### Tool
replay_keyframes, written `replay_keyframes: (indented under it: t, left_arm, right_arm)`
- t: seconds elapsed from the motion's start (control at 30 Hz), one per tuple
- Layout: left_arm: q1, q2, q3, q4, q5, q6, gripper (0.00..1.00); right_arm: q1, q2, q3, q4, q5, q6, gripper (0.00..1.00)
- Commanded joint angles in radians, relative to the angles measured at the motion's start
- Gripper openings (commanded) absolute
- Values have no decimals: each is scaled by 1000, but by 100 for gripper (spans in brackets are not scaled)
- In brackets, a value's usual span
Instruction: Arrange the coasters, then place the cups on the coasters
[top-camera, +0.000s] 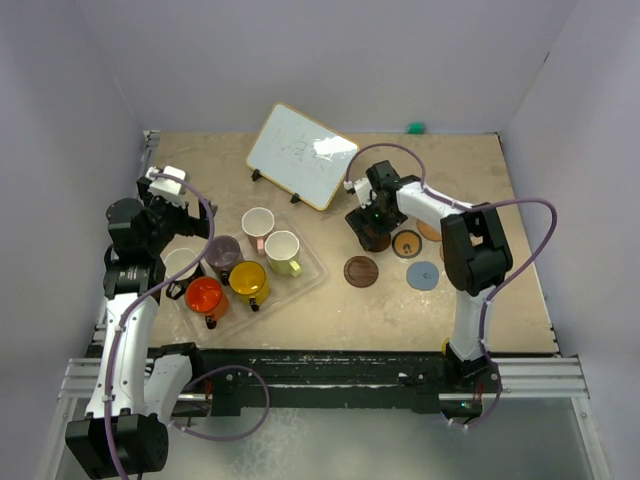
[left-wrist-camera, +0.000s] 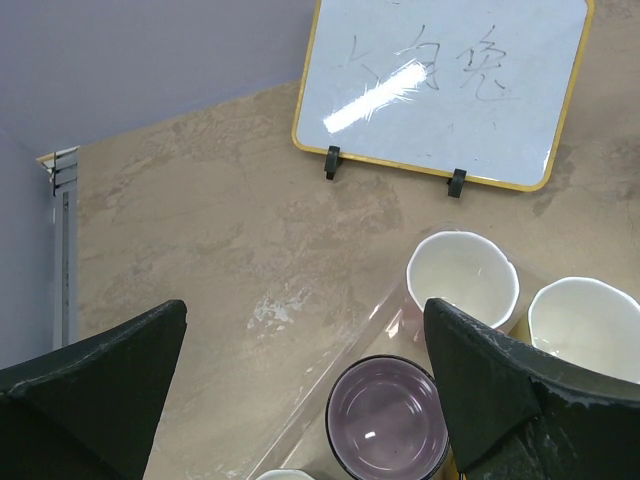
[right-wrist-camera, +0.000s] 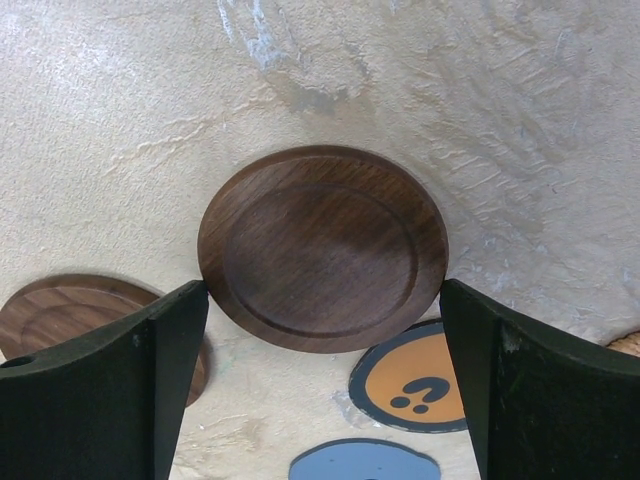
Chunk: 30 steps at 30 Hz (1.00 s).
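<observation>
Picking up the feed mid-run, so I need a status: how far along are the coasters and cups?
Early days. Done: nothing finished; the coasters sit loosely bunched on the right. In hand: the open right hand hangs over a dark brown coaster, gripping nothing; the open left hand hovers above the mugs. Left: all six mugs are in the clear tray, none on a coaster.

Six cups (top-camera: 248, 280) upright, clustered in clear tray (top-camera: 308, 262), left; coasters (top-camera: 361, 271) flat, loosely grouped, right.
</observation>
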Motion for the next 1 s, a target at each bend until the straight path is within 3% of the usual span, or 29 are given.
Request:
replay_keyframes:
  t: [0.0,0.6,0.97]
  left_arm:
    - [11,-12,-8,60,25,19,99]
    - [11,-17,-7,54,26,22,99]
    - [11,-15,-10,56,28,26,99]
  right_arm:
    - [17,14,38,-22,-9,-9,96]
    - [92,120,186,-68,6,-19,91]
    - [83,-97,80,-64,-9,-73,100]
